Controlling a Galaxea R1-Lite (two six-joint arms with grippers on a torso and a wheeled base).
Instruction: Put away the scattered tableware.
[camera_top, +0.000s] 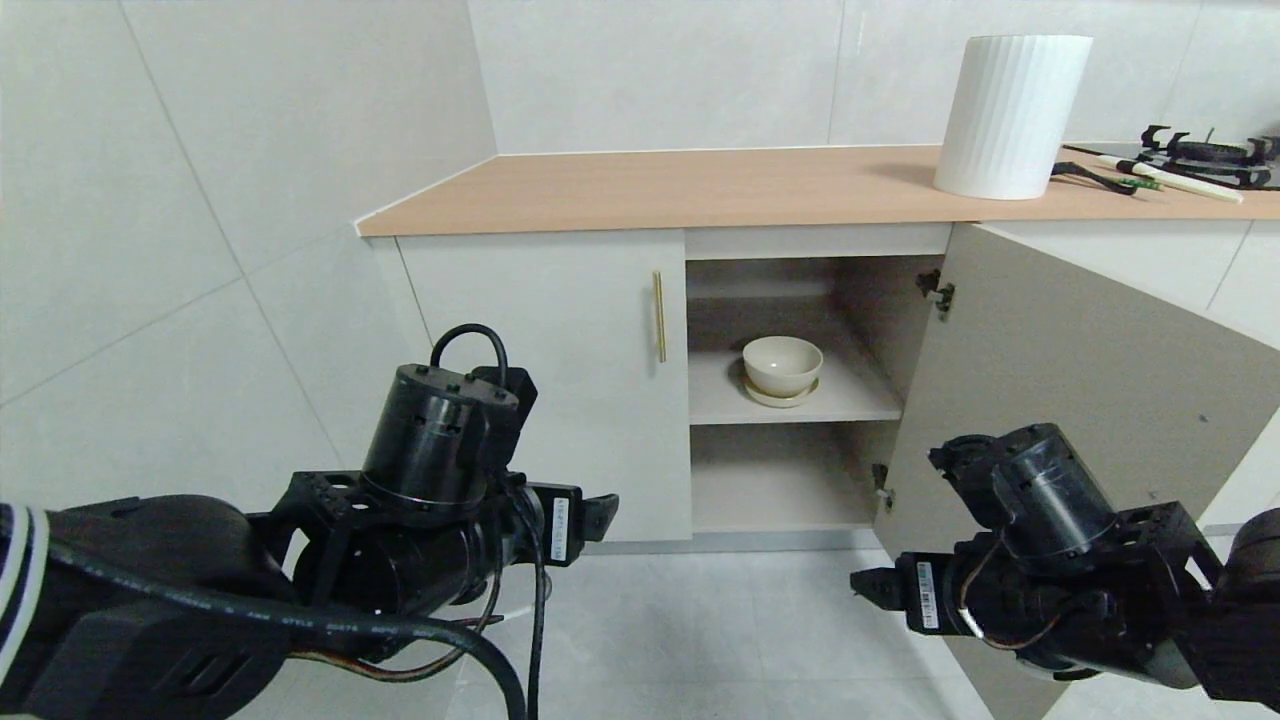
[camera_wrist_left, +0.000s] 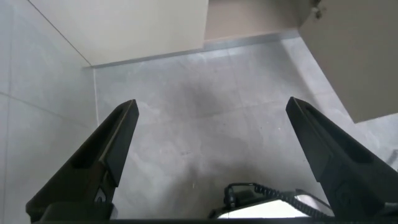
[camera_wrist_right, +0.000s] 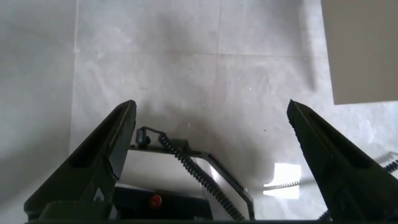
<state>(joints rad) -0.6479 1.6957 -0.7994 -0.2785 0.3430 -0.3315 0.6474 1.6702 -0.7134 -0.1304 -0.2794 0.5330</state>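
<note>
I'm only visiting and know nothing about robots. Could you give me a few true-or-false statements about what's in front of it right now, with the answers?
1. The bowl sits on the upper shelf. True.
2. Both cupboard doors are shut. False: the right door stands open; only the left door is shut.
3. The left gripper is holding a spoon. False: it is open and holds nothing.
4. The white ribbed container stands on the countertop. True.
5. The right gripper is open and holds nothing. True.
</note>
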